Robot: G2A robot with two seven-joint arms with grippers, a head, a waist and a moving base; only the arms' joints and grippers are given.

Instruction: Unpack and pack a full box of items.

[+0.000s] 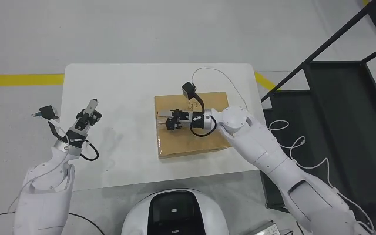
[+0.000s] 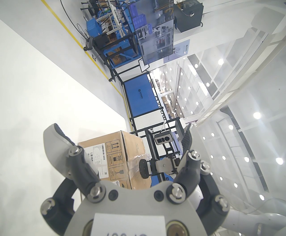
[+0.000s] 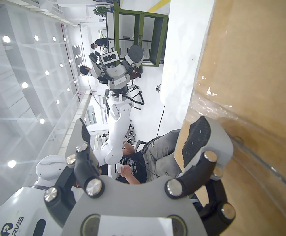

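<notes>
On white table (image 1: 117, 88), taped box (image 1: 176, 148) under right hand (image 1: 174, 119), black rack (image 1: 329, 106) beside

The taped cardboard box (image 1: 187, 144) is shut, its contents hidden. The right pincer (image 1: 172, 118) covers part of its top. The label (image 2: 96, 154) on its side is too small to read.

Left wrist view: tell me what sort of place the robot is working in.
Probably a robotics lab or workshop hall: blue racks stacked with bins and gear, a yellow line on the floor, and a large screen on a stand beyond the white table.
</notes>
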